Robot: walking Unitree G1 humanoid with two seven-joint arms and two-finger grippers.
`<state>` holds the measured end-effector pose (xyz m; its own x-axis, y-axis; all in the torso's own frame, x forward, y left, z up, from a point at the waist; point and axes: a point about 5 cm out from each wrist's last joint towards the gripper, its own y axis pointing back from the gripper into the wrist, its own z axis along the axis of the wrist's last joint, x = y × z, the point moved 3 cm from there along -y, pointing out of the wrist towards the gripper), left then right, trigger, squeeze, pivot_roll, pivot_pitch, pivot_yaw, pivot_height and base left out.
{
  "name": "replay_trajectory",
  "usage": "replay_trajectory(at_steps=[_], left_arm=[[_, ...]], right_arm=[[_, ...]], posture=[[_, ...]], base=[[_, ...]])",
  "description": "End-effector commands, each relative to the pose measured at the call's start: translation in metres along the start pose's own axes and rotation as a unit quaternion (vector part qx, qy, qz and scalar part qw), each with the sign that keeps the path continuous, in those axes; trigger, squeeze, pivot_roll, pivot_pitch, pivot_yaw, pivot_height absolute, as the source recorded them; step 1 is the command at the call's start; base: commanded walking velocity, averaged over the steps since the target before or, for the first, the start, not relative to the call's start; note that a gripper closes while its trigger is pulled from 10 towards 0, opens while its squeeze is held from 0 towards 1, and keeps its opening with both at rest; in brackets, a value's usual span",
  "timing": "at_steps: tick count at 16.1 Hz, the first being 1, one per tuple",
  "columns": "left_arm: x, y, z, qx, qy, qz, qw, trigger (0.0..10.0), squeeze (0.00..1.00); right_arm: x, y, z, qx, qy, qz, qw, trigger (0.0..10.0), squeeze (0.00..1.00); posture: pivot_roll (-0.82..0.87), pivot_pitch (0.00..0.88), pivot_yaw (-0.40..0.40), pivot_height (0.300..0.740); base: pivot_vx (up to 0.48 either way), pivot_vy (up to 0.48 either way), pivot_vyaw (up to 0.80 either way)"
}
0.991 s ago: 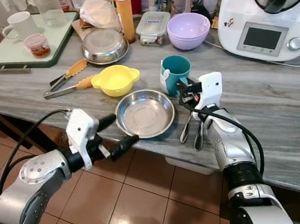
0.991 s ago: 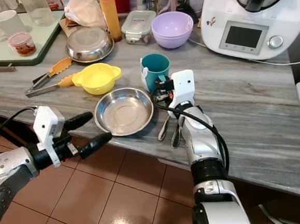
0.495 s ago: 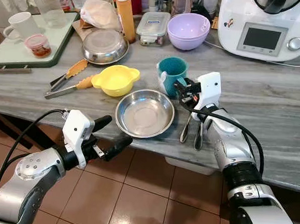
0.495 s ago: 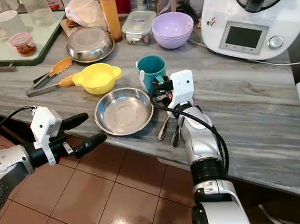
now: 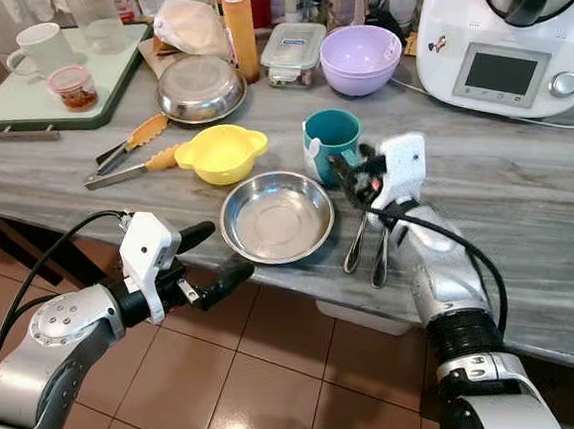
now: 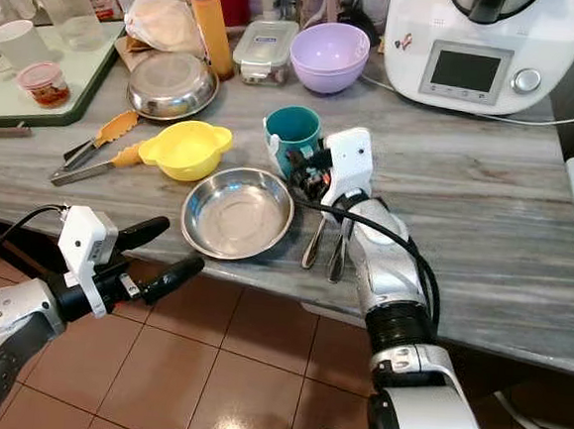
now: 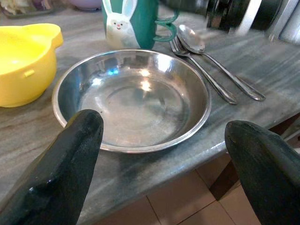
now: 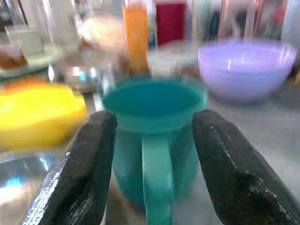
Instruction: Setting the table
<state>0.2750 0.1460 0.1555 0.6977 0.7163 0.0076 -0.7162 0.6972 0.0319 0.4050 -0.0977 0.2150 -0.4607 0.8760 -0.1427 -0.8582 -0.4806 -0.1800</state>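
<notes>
Grey marble-pattern counter (image 5: 526,208), near edge running left to right.

Teal mug (image 5: 332,139) stands upright at mid-counter, mouth up, just beyond the steel bowl's (image 5: 278,216) far-right rim. Its handle points toward the near right, at the right gripper (image 5: 348,170). A white rabbit figure shows on the side facing the near edge in the left wrist view.

Right gripper sits at the mug's near-right side, arm reaching in from the near right. Fingers spread apart; in the right wrist view the two black fingers (image 8: 79,173) flank the mug with the handle centred between them. Whether they touch the mug cannot be told; that view is blurred.

Fork (image 5: 355,242) and spoon (image 5: 382,250) lie side by side, right of the steel bowl, partly under the right arm. Long axes run near to far, handles toward the near edge, heads toward the mug.

Yellow bowl (image 5: 219,153) left of the mug, just beyond the steel bowl. Tongs (image 5: 125,149) with orange tips farther left.

Left gripper (image 5: 218,254) hangs off the counter's near edge, over the tiled floor (image 5: 284,373), fingers wide apart, holding nothing, aimed at the steel bowl.

Far side: lilac bowl (image 5: 360,58), white kitchen appliance (image 5: 514,49), orange sauce bottle (image 5: 241,30).
</notes>
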Motion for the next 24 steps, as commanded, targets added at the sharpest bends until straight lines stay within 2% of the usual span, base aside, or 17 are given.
replay_trajectory(at_steps=[1,5,7,10,13,14,16,17,18,19,21,24], left_arm=[[0.003,0.004,-0.003,0.008,-0.005,0.008,1.0,10.0,0.0],[0.004,0.004,-0.004,0.001,-0.002,0.02,1.0,10.0,0.0],[0.011,0.006,0.001,-0.015,0.0,0.048,0.999,10.0,0.0],[0.028,0.014,0.007,-0.034,-0.008,0.106,0.994,10.0,0.0],[0.053,0.024,0.013,-0.055,-0.028,0.186,0.981,10.0,0.0],[0.068,0.034,0.016,-0.063,-0.037,0.235,0.969,10.0,0.0],[0.074,0.041,0.015,-0.062,-0.047,0.266,0.961,10.0,0.0],[0.076,0.044,0.012,-0.06,-0.048,0.28,0.957,10.0,0.0],[0.076,0.045,0.011,-0.059,-0.047,0.289,0.954,10.0,0.0],[0.076,0.05,0.004,-0.058,-0.047,0.315,0.946,10.0,0.0],[0.076,0.049,-0.003,-0.064,-0.029,0.344,0.936,10.0,0.0],[0.068,0.042,-0.008,-0.057,-0.028,0.344,0.937,10.0,0.0]], right_arm=[[0.007,0.001,0.01,-0.016,0.006,0.012,1.0,10.0,1.0],[0.022,0.018,0.018,-0.049,0.024,0.005,0.999,10.0,1.0],[0.031,0.034,0.022,-0.068,0.04,-0.011,0.997,10.0,1.0],[0.039,0.052,0.018,-0.066,0.049,-0.03,0.996,10.0,1.0],[0.047,0.067,0.02,-0.07,0.086,-0.036,0.993,10.0,1.0],[0.046,0.073,0.018,-0.062,0.091,-0.044,0.993,10.0,1.0],[0.044,0.079,0.015,-0.053,0.095,-0.052,0.993,10.0,1.0],[0.043,0.081,0.014,-0.049,0.098,-0.055,0.993,10.0,0.94],[0.043,0.083,0.014,-0.045,0.1,-0.056,0.992,10.0,0.38],[0.041,0.089,0.009,-0.033,0.102,-0.062,0.992,10.0,0.0],[0.041,0.092,0.004,-0.023,0.104,-0.067,0.992,10.0,0.0],[0.04,0.095,-0.001,-0.011,0.098,-0.076,0.992,10.0,0.0]], posture=[[-0.16,0.17,0.102,0.74],[-0.17,0.158,0.102,0.74],[-0.18,0.152,0.104,0.74],[-0.18,0.14,0.105,0.74],[-0.2,0.126,0.105,0.74],[-0.2,0.124,0.101,0.74],[-0.2,0.127,0.104,0.74],[-0.21,0.126,0.104,0.74],[-0.21,0.126,0.104,0.74],[-0.21,0.127,0.105,0.74],[-0.21,0.128,0.104,0.74],[-0.21,0.128,0.104,0.74]], base=[[0.0,0.0,0.0],[0.0,0.0,0.0],[0.0,0.0,0.0],[0.0,0.0,0.0],[0.0,0.0,0.0],[0.0,0.0,0.0],[0.0,0.0,0.0],[0.0,0.0,0.0],[0.0,0.0,0.0],[0.0,0.0,0.0],[0.0,0.0,0.0],[0.0,0.0,0.0]])
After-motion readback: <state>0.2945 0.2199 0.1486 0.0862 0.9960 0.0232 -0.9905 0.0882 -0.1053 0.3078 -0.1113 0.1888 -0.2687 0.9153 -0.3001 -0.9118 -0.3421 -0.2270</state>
